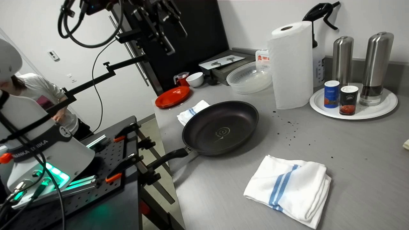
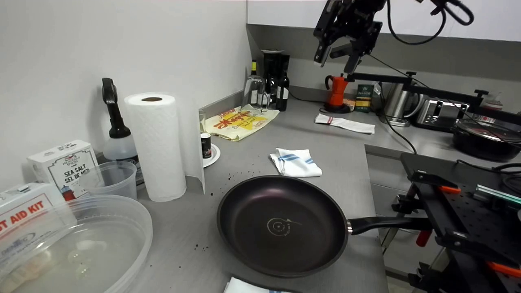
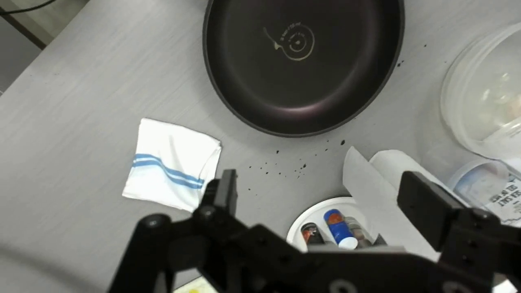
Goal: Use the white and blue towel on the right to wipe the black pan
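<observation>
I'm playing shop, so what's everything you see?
Pan: 1, black, on counter
Blue-striped towels: 2, white, near pan
Paper roll: 1, white, near wall
Spray bottle: 1, black-topped, beside roll
Tubs: 2, clear, near roll
Plates: at least 2, white and red, on counter
Shakers: 2, blue and black, on white plate
Grinders: 2, silver, by shakers
Kettle: 1, silver, on counter
Toaster: 1, silver, beside kettle
Red-striped towel: 1, white, near kettle
Boxes, bottles, others: several, mixed colours, along counter
Person: 1, pale shirt, in background
Arm: 1, white, beside counter
Gripper: 1, black, above counter
</observation>
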